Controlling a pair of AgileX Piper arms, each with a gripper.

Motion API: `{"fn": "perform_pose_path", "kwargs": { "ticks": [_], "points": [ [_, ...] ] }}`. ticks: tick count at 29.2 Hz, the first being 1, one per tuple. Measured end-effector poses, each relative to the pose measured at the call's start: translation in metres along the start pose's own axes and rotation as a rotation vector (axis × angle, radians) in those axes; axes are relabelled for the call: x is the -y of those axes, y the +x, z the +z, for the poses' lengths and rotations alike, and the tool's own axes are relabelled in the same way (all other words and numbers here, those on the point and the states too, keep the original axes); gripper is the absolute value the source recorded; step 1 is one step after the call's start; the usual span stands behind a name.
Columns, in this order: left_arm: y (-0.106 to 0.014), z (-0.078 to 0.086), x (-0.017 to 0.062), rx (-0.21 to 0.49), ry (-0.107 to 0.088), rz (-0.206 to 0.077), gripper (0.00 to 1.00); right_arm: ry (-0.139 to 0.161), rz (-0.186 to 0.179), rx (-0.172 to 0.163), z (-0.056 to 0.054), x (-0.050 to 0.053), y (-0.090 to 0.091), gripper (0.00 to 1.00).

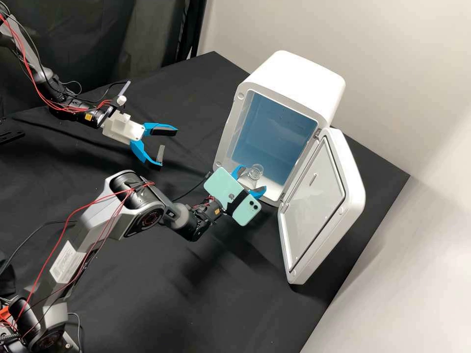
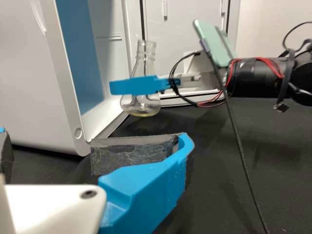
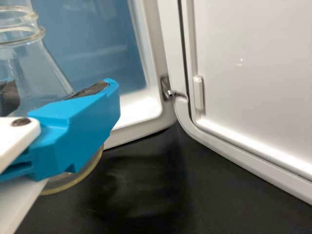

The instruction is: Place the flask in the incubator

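The white incubator (image 1: 294,78) stands at the bench's right with its blue inside showing and its door (image 1: 319,206) swung open to the right. A clear glass flask (image 1: 254,172) with a little yellowish liquid is upright at the lower edge of the opening, and my right gripper (image 1: 249,179) is shut on its body. From the left wrist view the flask (image 2: 145,56) is seen with one blue finger (image 2: 131,86) across it. The right wrist view has the flask (image 3: 24,53) up close. My left gripper (image 1: 166,144) hangs open and holds nothing, well to the left of the incubator.
A mint-green phone (image 1: 230,193) is strapped on the right arm's wrist, close to the incubator's front rim. The open door's inner panel (image 3: 253,73) stands just right of the flask. Black bench (image 1: 206,294) stretches in front; its right edge runs past the door.
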Motion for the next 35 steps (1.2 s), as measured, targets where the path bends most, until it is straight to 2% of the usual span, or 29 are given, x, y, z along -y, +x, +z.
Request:
{"fn": "perform_pose_path", "kwargs": {
  "ticks": [4, 9, 13, 16, 22, 28, 35],
  "points": [
    [0.000, 0.000, 0.0000, 0.000, 0.000, 0.000, 1.00, 0.003, -0.012, 0.037, 0.005, 0.001, 0.006, 0.00],
    [0.000, 0.000, 0.0000, 0.000, 0.000, 0.000, 1.00, -0.011, -0.004, 0.026, 0.003, -0.002, 0.013, 0.00],
    [0.000, 0.000, 0.0000, 0.000, 0.000, 0.000, 1.00, -0.016, 0.024, 0.013, 0.000, -0.007, 0.020, 0.00],
    [0.000, 0.000, 0.0000, 0.000, 0.000, 0.000, 1.00, -0.018, 0.032, 0.008, -0.001, -0.009, 0.025, 0.00],
    [0.000, -0.001, -0.0002, -0.002, 0.000, 0.000, 1.00, -0.007, 0.037, 0.032, -0.001, -0.012, 0.033, 0.00],
    [-0.001, -0.003, -0.0007, -0.009, -0.002, 0.002, 1.00, -0.008, 0.041, 0.033, -0.001, -0.015, 0.041, 0.00],
    [-0.001, -0.004, -0.0008, -0.011, -0.002, 0.002, 1.00, 0.013, 0.045, 0.061, 0.000, -0.015, 0.053, 0.00]
  ]
}}
